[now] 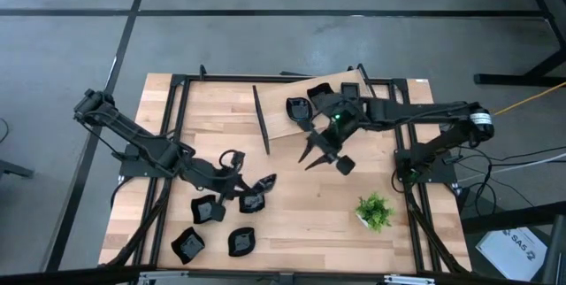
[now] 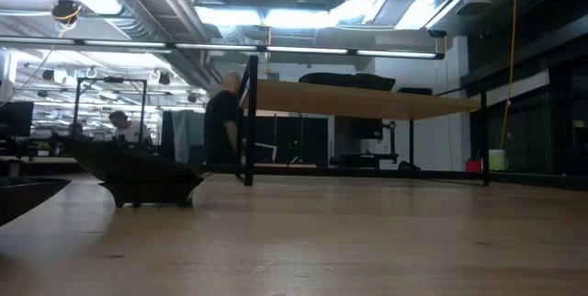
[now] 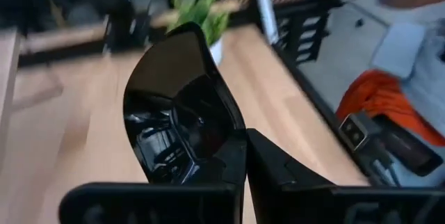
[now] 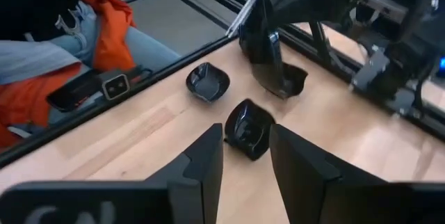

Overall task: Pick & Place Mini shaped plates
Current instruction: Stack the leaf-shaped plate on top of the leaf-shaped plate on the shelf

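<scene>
Left claw (image 3: pixel 243 156) pinches a glossy black plate (image 3: pixel 177 113) by its rim (plate upright); right claw (image 4: pixel 243 158) hangs open, empty.

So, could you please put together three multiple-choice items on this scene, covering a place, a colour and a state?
1. Where does the potted plant stand?
A. On the left arm's side of the table
B. On the right arm's side of the table
C. On the floor

2. What colour are the mini shaped plates?
A. White
B. Red
C. Black

3. How is the left gripper?
A. Open above a plate
B. Shut on a plate
C. Shut and empty

Answers:
1 B: the high view shows the potted plant on the table near the right arm's base.
2 C: the mini shaped plates are all glossy black.
3 B: in the left wrist view the left gripper pinches the rim of a held plate.
</scene>
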